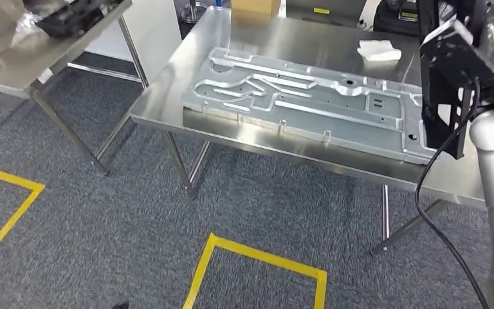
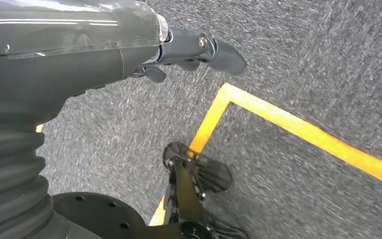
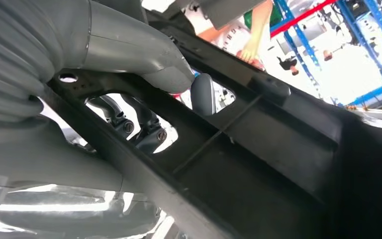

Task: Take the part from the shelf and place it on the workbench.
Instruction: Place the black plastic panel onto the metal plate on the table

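**Desk:** What am I looking at from the head camera?

**Operator:** I am facing a steel surface (image 1: pixel 167 116) that is carrying a large grey metal panel (image 1: pixel 309 103) with raised ribs and cut-outs, lying flat. A white folded cloth (image 1: pixel 379 49) is sitting on the far side of the same surface, well apart from the panel. On the grey carpet, yellow tape lines (image 1: pixel 257 257) are marking out squares.

**Desk:** And the part?

**Operator:** I am carrying it. The black part (image 1: pixel 447 90) is hanging up at the right edge of my view, in front of the near right end of the panel, above the surface and not resting on it. In the right wrist view, my right hand (image 3: pixel 144 99) is grasping the part: the thick grey thumb is pressing across 1 black rail, and the dark fingers (image 3: pixel 151 130) are showing through an opening in the frame behind it.

**Desk:** The other hand?

**Operator:** My left hand (image 2: pixel 189 55) is hanging over the carpet, grasping nothing. Its fingers are looking loosely bent, but I cannot tell whether they are spread or curled in.

**Desk:** Anything else?

**Operator:** A 2nd steel table (image 1: pixel 45 71) is standing to the left, bearing a dark item with clear plastic (image 1: pixel 71 16) beside it.
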